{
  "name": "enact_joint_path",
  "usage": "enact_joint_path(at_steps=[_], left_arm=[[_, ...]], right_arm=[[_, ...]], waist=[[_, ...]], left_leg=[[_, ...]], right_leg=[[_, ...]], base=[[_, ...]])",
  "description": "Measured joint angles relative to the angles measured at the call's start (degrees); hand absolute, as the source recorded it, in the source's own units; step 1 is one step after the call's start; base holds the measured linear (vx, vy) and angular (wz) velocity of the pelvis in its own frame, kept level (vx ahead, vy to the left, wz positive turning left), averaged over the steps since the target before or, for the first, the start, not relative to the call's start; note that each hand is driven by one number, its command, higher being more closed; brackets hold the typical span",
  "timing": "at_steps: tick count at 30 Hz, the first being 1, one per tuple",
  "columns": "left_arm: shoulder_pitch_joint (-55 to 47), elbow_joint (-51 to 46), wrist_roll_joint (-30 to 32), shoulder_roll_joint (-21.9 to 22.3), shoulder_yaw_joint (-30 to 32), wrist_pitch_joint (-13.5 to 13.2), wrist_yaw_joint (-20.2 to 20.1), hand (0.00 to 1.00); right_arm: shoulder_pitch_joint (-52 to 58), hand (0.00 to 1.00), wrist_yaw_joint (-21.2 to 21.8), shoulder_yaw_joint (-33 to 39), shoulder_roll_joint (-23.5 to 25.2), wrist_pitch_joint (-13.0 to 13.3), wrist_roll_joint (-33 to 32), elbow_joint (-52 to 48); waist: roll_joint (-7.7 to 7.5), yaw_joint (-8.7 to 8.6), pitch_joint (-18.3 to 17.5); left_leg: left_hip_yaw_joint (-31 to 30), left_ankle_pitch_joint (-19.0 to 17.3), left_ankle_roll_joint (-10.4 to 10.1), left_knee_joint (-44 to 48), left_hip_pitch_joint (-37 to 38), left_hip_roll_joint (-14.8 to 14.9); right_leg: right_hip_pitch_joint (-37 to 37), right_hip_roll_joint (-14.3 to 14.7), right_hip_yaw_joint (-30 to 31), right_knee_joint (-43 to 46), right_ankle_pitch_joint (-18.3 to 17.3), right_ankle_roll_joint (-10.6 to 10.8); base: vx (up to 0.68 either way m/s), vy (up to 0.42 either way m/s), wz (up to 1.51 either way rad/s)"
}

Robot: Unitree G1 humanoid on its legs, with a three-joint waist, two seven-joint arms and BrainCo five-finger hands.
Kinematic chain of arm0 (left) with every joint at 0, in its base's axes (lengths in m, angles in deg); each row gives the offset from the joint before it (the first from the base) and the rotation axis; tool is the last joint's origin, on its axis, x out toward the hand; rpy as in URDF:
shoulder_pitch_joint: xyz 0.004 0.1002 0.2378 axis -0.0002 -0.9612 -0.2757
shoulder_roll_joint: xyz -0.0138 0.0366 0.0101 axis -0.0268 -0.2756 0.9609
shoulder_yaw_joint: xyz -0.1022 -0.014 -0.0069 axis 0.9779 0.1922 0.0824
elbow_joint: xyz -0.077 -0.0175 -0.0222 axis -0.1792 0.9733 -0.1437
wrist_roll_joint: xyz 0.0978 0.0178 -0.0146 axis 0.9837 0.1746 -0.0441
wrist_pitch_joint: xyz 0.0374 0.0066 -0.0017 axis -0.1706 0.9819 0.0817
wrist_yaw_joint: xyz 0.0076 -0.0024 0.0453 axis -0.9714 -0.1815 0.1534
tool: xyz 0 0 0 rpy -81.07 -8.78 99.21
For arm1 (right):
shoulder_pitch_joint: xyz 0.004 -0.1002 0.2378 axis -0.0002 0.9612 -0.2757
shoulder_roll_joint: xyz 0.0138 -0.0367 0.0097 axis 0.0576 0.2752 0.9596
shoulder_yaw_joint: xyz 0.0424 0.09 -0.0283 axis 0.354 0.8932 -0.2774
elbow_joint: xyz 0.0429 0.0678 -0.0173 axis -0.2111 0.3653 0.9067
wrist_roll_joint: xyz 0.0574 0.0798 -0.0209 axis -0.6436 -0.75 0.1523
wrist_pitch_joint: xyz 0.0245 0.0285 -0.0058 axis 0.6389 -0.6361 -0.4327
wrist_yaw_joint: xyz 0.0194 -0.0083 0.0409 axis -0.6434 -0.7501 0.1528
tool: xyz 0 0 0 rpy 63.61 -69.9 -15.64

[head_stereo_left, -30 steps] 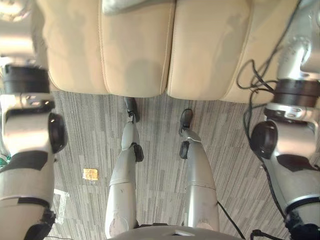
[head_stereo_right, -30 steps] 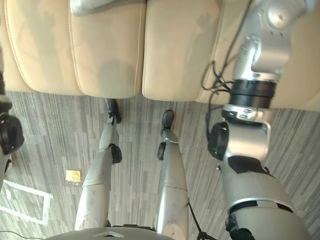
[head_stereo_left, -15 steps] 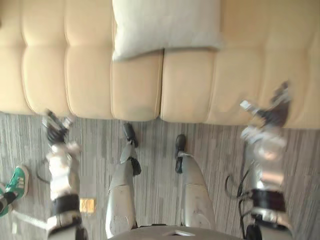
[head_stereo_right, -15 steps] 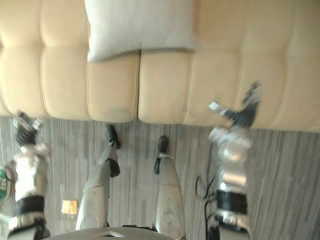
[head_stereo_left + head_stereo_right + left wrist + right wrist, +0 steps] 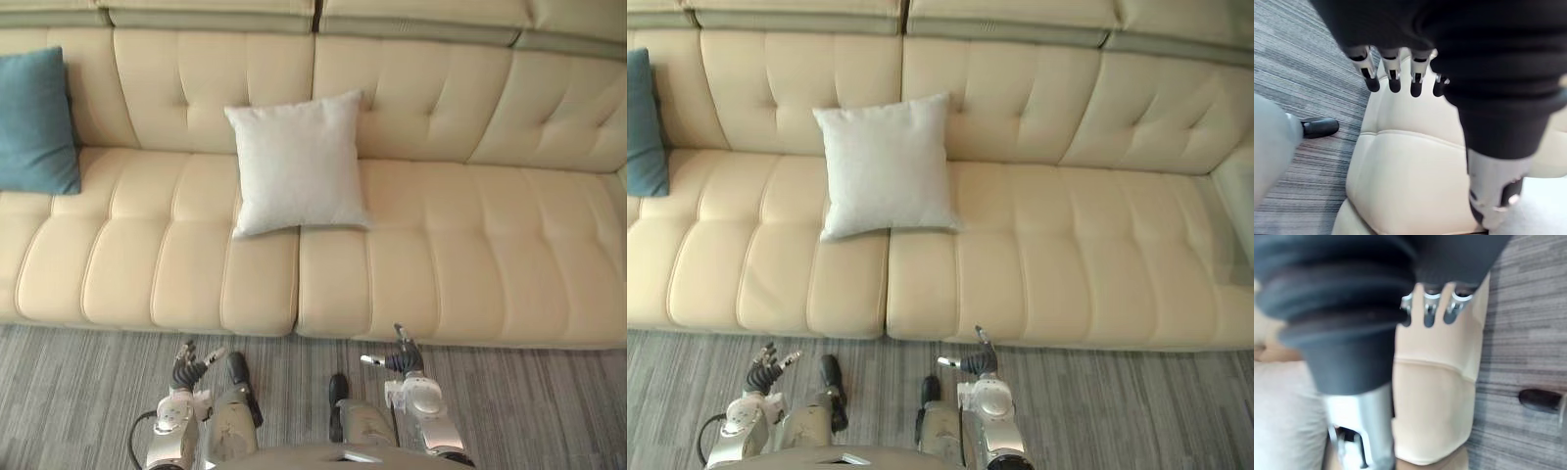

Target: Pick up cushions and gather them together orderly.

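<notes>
My left hand [image 5: 186, 372] and right hand [image 5: 400, 362] hang low before the sofa [image 5: 470, 245], fingers loosely spread, empty; the white cushion [image 5: 297, 162] leans mid-sofa, the teal cushion [image 5: 37, 122] well apart at its left end; a one-handed grab, I judge, could drag either askew.

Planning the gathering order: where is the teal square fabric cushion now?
In the left eye view, the teal square fabric cushion leans on the cream leather sofa's backrest at the robot's far left, well left of the white square cushion.
</notes>
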Motion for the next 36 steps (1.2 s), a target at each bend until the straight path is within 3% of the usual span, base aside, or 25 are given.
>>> enact_joint_path(at_steps=[5, 8, 9, 10, 11, 12, 13, 14, 15, 16, 17, 18, 19, 21, 22, 23, 24, 25, 26, 28, 29, 31, 33, 36], left_arm=[[0.7, 4.9, 1.0, -0.7, 0.3, 0.4, 0.2, 0.0], [1.4, 5.9, 1.0, -1.2, 1.5, 0.5, 0.8, 0.0], [1.4, 6.3, 0.9, -1.0, 2.4, 0.6, 1.3, 0.0], [1.3, 6.4, 0.9, -0.9, 3.4, 0.6, 1.4, 0.0], [1.3, 6.4, 0.9, -1.2, 3.6, 0.6, 1.5, 0.0], [0.7, 6.5, 0.9, -2.0, 4.5, 0.8, 2.0, 0.0], [0.2, 6.5, 0.8, -2.2, 5.3, 1.0, 2.4, 0.0], [-0.7, 6.6, 0.8, -2.7, 6.0, 1.1, 2.7, 0.0], [-0.5, 7.5, 0.7, -3.1, 6.9, 1.6, 2.7, 0.0], [0.1, 8.7, 0.7, -2.1, 7.0, 1.9, 2.8, 0.0], [0.2, 9.3, 0.7, -0.9, 7.0, 2.1, 2.9, 0.0], [-0.3, 9.3, 0.3, -0.1, 7.4, 2.1, 3.0, 0.0], [0.1, 10.1, 0.1, -0.6, 7.3, 2.3, 3.5, 0.0], [2.2, 11.1, -0.2, -0.7, 6.7, 2.3, 3.9, 0.0], [3.0, 11.3, -0.4, -0.1, 5.1, 2.3, 3.8, 0.0], [2.6, 11.3, -0.4, 0.6, 3.8, 2.3, 3.9, 0.0], [2.3, 11.3, -0.4, 0.9, 3.2, 2.3, 3.9, 0.0], [2.5, 11.0, -0.3, 1.0, 1.3, 2.3, 3.8, 0.0], [2.7, 10.7, -0.3, 1.0, 1.5, 2.1, 3.8, 0.0], [2.7, 10.8, -0.2, 1.3, 1.6, 2.1, 3.9, 0.0], [2.0, 10.8, 0.3, 1.9, 2.2, 2.0, 4.1, 0.0], [1.7, 10.9, 0.4, 2.1, 2.9, 2.0, 4.2, 0.0], [1.9, 11.0, 0.7, 1.6, 3.3, 2.1, 4.1, 0.0], [2.0, 11.1, 0.9, 1.3, 3.0, 2.5, 4.2, 0.0]], right_arm=[[-0.4, 0.0, 0.0, 2.1, 0.8, -1.1, 0.0, 4.8], [-0.5, 0.0, 0.0, 1.5, 1.0, -1.2, 0.0, 7.9], [-0.9, 0.0, -0.1, 1.7, 0.5, -1.4, -0.1, 9.6], [-1.7, 0.0, -0.1, 1.6, 0.9, -1.4, -0.1, 10.7], [-1.3, 0.0, -0.1, 1.6, 1.1, -1.4, -0.1, 10.9], [-0.4, 0.0, -0.1, 1.6, 1.8, -1.3, -0.1, 12.0], [-0.2, 0.0, 0.0, 1.6, 1.9, -1.3, -0.1, 13.3], [-0.3, 0.0, -0.1, 1.6, 1.8, -1.3, -0.1, 14.7], [-0.9, 0.0, -0.1, 1.7, 1.3, -1.4, -0.1, 15.3], [-1.3, 0.0, -0.2, 1.8, 0.7, -1.3, -0.1, 15.3], [-1.4, 0.0, -0.3, 1.9, -0.3, -1.3, -0.1, 15.4], [-2.8, 0.0, -0.6, 1.7, -1.8, -1.4, -0.1, 15.5], [-4.6, 0.0, -0.7, 1.7, -1.9, -1.4, -0.2, 15.5], [-6.4, 0.0, -0.8, 1.6, -2.0, -2.0, -0.2, 15.9], [-7.2, 0.0, -1.2, 1.6, -2.6, -2.0, -0.2, 15.5], [-6.9, 0.0, -1.3, 1.6, -2.9, -2.1, -0.2, 15.3], [-6.8, 0.0, -1.3, 1.6, -2.9, -2.1, -0.2, 15.1], [-5.6, 0.0, -1.5, 1.9, -2.9, -2.1, -0.4, 15.0], [-5.4, 0.0, -1.7, 2.2, -2.7, -2.0, -0.7, 15.0], [-5.0, 0.0, -1.8, 3.4, -3.1, -2.1, -0.7, 15.0], [-3.6, 0.0, -1.8, 4.4, -2.9, -2.1, -0.7, 14.9], [-3.0, 0.0, -1.8, 4.4, -2.4, -2.2, -0.7, 15.1], [-1.3, 0.0, -1.6, 4.7, -0.7, -2.4, -1.1, 15.1], [-0.8, 0.0, -1.7, 6.3, 0.6, -2.5, -2.7, 15.0]], waist=[[-0.76, -0.01, -0.2], [-2.19, 0.03, -0.1], [-0.52, 0.88, -0.4], [-0.26, 0.31, -0.4], [0.02, 0.32, -0.4], [-0.44, 0.51, -1.0], [-1.11, 0.56, -1.8], [-2.37, 0.86, -2.8], [-2.76, 1.59, -3.5], [-2.68, 2.24, -4.9], [-1.47, 2.87, -5.1], [0.14, 3.88, -4.7], [-0.84, 3.41, -4.9], [-0.06, 3.47, -3.7], [3.4, 3.13, -1.6], [5.06, 2.93, -1.6], [5.41, 2.74, -1.8], [4.53, 2.47, -1.8], [4.4, 2.52, -1.7], [4.1, 2.31, -1.7], [4.18, 2.38, -1.7], [3.94, 2.54, -1.7], [1.78, 1.39, -1.8], [0.49, 0.13, -2.6]], left_leg=[[2.6, -0.1, 0.0, -1.7, 3.4, -0.9], [-0.4, -3.3, 0.0, 1.4, 3.8, -3.2], [-1.8, -3.2, 4.0, 1.6, 3.8, -2.2], [-2.5, -3.1, 4.3, 2.1, 3.8, -1.3], [-2.9, -3.2, 4.3, 2.6, 3.8, -0.9], [-4.0, -2.6, 4.2, 2.5, 4.2, -0.6], [-4.4, -2.0, 3.8, 2.1, 4.2, -0.5], [-4.4, -1.2, 3.1, 1.1, 4.0, -1.0], [-4.7, -0.4, 2.1, -0.3, 3.3, -1.7], [-5.8, -0.5, 1.3, -1.1, 2.2, -1.7], [-5.9, -1.0, 0.7, 0.0, 1.1, -1.9], [-5.6, 1.4, 3.2, -0.8, 0.2, -2.2], [-5.1, 2.6, 3.2, -0.7, -1.8, -3.0], [-4.2, 3.9, 2.9, -0.7, -3.2, -2.6], [-4.4, 5.0, 1.6, -1.9, -2.1, -0.9], [-4.3, 5.1, 0.9, -2.6, -1.4, 0.0], [-4.4, 4.7, 0.3, -2.6, -1.5, 0.3], [-5.3, 0.7, -2.8, 0.2, -3.2, 0.3], [-6.3, -0.7, -1.0, 6.0, -5.0, 0.0], [-8.6, -4.5, 0.2, 16.6, -5.0, -1.5], [-10.9, -11.9, -0.6, 19.5, -1.7, -2.5], [-14.1, -16.6, -0.9, 18.4, 0.6, -3.0], [-12.0, -17.1, -0.8, 15.0, 3.1, -4.5], [-8.4, -17.9, 0.2, 14.3, 3.5, -4.8]], right_leg=[[1.6, -0.2, 3.7, -2.9, 2.8, 0.4], [2.6, -1.2, 4.7, -3.2, 3.5, -1.1], [2.2, -1.0, 1.6, 0.6, 1.1, -7.2], [-0.8, -2.1, -2.0, 14.8, -2.4, -6.5], [-1.5, -2.6, -3.0, 21.0, -3.5, -6.0], [-1.1, -4.1, -4.6, 32.9, -5.3, -4.6], [-0.2, -4.8, -4.8, 35.6, -5.2, -3.9], [1.7, -5.9, -5.3, 35.3, -2.7, -2.7], [2.6, -5.5, -5.7, 30.7, -2.8, 0.8], [3.1, -4.5, -6.2, 25.6, -3.0, 1.0], [4.7, -3.5, -6.5, 19.3, -3.1, 1.1], [6.5, -2.2, -7.1, 14.8, -6.2, 0.2], [7.5, -2.5, -7.4, 9.1, -8.2, -0.1], [8.8, -1.7, -7.0, 2.5, -9.1, 1.1], [10.2, 0.4, -7.2, 0.0, -7.0, 0.5], [10.2, 1.5, -7.1, 0.3, -6.2, 0.4], [9.8, 1.7, -7.1, 0.6, -6.0, 0.1], [7.8, 0.4, -6.7, 1.7, -6.1, -1.2], [6.2, -0.2, -5.8, 2.6, -5.8, -1.5], [4.9, -1.2, -3.4, 3.1, -5.1, -1.3], [4.0, -0.4, 0.1, 3.1, -4.4, -0.8], [2.5, 0.9, 3.9, 3.2, -3.6, -0.7], [2.3, 1.0, 8.7, 0.5, -1.0, -0.2], [1.3, 0.9, 12.4, -3.3, 2.7, -0.5]], base=[[-0.03, 0.045, -0.34], [-0.04, 0.069, -0.3], [-0.09, 0.078, -0.35], [-0.09, 0.053, -0.19], [-0.09, 0.0, 0.27], [-0.07, -0.045, 0.28], [-0.11, -0.094, 0.24], [-0.17, -0.111, 0.02], [-0.13, -0.083, -0.16], [-0.08, -0.014, -0.33], [0.02, 0.05, -0.61], [-0.02, 0.024, -0.52], [-0.06, -0.021, -0.45], [-0.21, -0.075, -0.22], [-0.37, -0.074, -0.22], [-0.37, -0.064, -0.12], [-0.26, -0.025, -0.15], [-0.22, 0.013, -0.25], [-0.17, 0.027, -0.34], [-0.16, 0.064, -0.67], [-0.15, 0.101, -1.05], [-0.09, 0.139, -1.21], [-0.07, 0.107, -1.09], [-0.01, 0.101, -0.8]])
